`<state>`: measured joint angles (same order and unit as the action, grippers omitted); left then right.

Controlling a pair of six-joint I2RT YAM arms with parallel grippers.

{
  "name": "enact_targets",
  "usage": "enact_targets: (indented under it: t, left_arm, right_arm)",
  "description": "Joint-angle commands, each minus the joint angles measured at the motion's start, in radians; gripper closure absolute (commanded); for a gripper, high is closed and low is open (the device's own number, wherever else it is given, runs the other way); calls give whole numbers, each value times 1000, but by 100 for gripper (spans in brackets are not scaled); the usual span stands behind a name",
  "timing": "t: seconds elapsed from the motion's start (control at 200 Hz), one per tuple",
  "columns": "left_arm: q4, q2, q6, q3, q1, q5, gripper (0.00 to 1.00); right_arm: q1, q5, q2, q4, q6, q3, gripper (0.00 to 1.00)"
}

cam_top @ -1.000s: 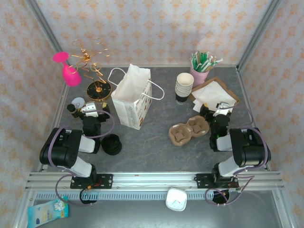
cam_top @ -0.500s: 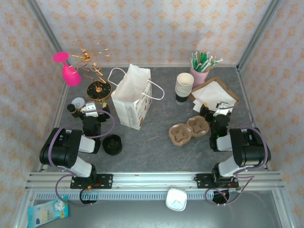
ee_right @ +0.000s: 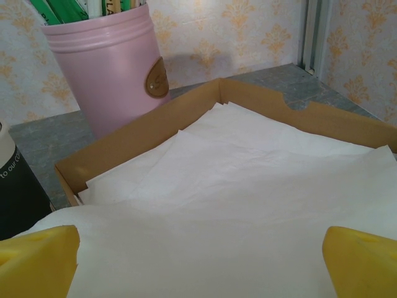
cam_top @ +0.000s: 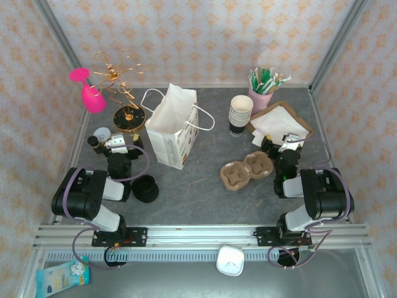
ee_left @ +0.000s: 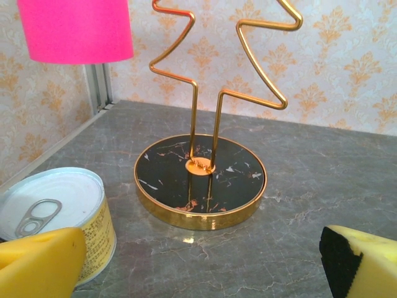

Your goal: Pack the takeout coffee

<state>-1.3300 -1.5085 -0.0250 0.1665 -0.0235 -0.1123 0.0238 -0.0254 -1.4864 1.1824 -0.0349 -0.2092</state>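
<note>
A stack of round black cup (cam_top: 146,189) lids sits on the veined grey tabletop (cam_top: 205,192).

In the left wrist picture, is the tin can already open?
No, the tin can is sealed: its pull tab lies flat on the closed top.
</note>
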Motion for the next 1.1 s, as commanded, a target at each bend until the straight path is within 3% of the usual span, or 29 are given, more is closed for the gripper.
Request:
enact_targets:
  t: [0.0, 0.045, 0.215, 0.285, 0.435, 0.505, 0.56, 0.746, 0.926, 1.096]
  left_arm:
    - [-107, 95, -2, -62, 7, -26, 0]
    - [-78, 158, -8, -73, 8, -31, 0]
    - [303, 415, -88, -4, 8, -39, 0]
    - [453, 506, -178, 46, 9, -45, 0]
    - [665, 649, -438, 128, 8, -33, 0]
    - [686, 703, -521, 119, 8, -35, 0]
    - [732, 729, -550, 142, 8, 4, 0]
    - [1145, 723, -551, 376, -3, 163, 1]
    - [1341, 795, -492, 502, -106, 157, 1]
    - [1488, 725, -463, 684, -209, 188, 1]
  right_arm:
    - [7, 13, 103, 4, -2, 12, 0]
    - [7, 32, 164, -49, 13, 15, 0]
    - [5, 45, 379, -358, 45, -61, 0]
    - [6, 69, 444, -491, 117, -106, 0]
    - [4, 223, 519, -887, 430, -251, 0]
    - [-4, 170, 528, -957, 449, -287, 0]
    - [-4, 130, 530, -1013, 465, -329, 0]
    - [4, 27, 465, -1251, 490, -530, 5]
    - [43, -35, 343, -1451, 516, -715, 8]
    - [148, -3, 214, -1562, 535, -881, 16]
